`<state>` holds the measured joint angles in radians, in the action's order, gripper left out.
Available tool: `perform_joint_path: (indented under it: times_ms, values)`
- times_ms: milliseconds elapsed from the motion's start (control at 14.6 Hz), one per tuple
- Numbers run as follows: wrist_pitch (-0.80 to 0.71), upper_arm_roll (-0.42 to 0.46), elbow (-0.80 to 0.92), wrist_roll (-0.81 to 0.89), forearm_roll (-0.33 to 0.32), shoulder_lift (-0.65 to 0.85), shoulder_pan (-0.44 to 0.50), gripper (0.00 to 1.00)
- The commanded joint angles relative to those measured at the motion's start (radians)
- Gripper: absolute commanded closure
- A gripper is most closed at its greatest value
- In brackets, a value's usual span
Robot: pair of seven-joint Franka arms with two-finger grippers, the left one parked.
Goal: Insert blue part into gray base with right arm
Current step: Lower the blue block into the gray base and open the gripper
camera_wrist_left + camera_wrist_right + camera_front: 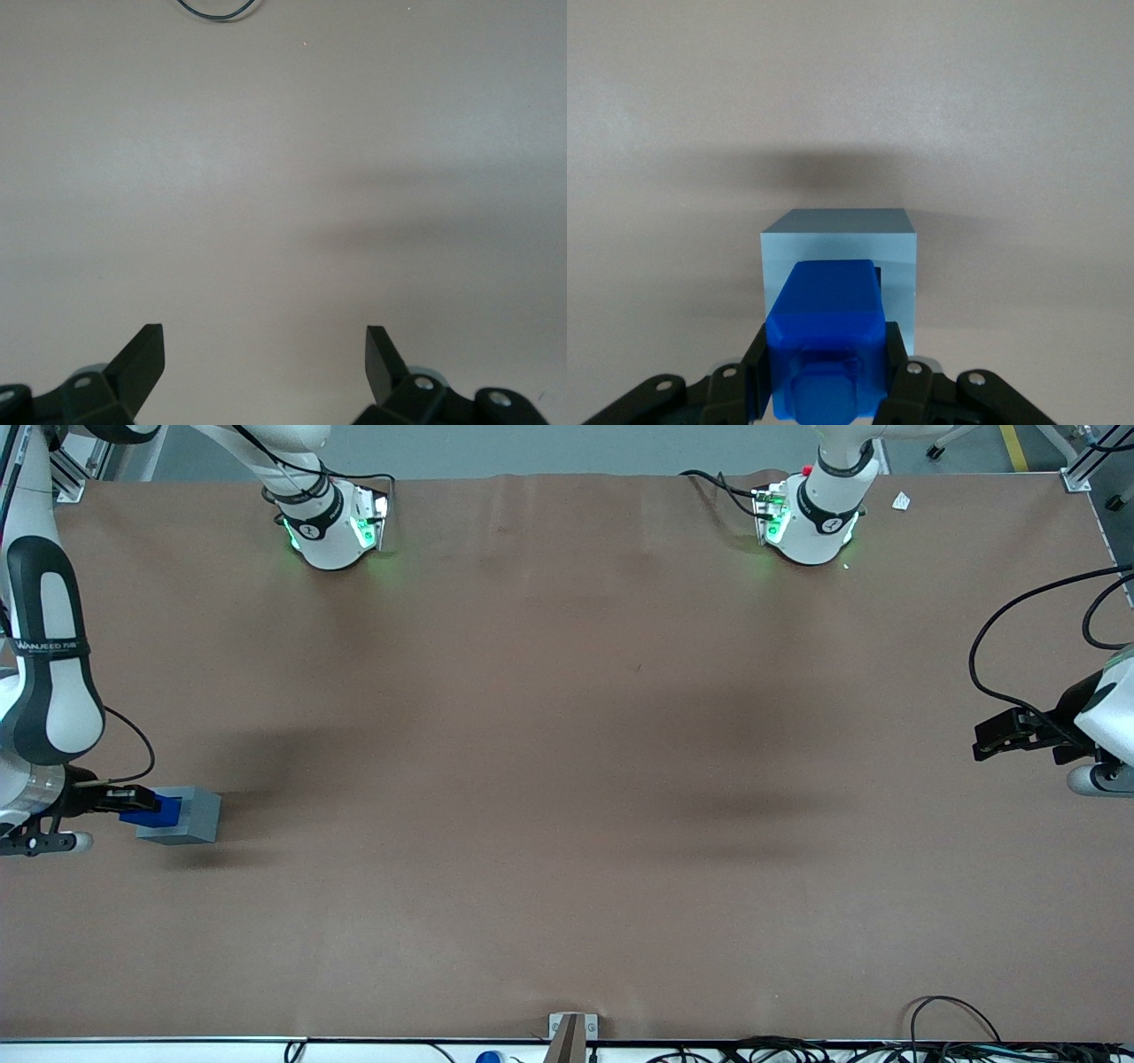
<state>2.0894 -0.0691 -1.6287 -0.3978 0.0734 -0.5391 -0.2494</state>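
The gray base (186, 815) sits on the brown worktop (567, 779) at the working arm's end, and everything else is placed from it here. It is a light gray cube resting flat, with one face turned toward the right arm (44, 682).

The blue part (151, 811) is pressed up against that face of the gray base, on top of it and standing upright, clear of the worktop surface. In the right wrist view the blue part (826, 341) reaches to the dark square recess in the facing side of the gray base (837, 243), and a sliver of that recess shows beside the blue block's forward end (how deep the block has gone in cannot be told). A rounded square stub shows on the end of the block facing the camera.

The pincer (133, 802) is just above the gray base, on the side where the blue part meets it, reaching straight down from the arm's wrist. It is clenched on the blue part: in the right wrist view the pincer (826, 381) has one black finger (755, 372) flat against each flank of the block.

The gray base casts a soft shadow on the worktop next to it.
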Motion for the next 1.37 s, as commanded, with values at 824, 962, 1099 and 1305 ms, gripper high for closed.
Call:
perform_joint_path:
  times_ms: [824,962,1099,1305]
  values:
    - [-0.002,-0.003,-0.028,0.033,-0.012,0.011,-0.001,0.40]
    - [-0.008,-0.001,-0.020,0.037,-0.015,0.011,-0.004,0.00]
    - [-0.009,-0.001,-0.017,0.042,-0.015,0.021,-0.001,0.00]
    - [-0.076,0.003,0.010,0.077,-0.011,0.086,0.004,0.00]
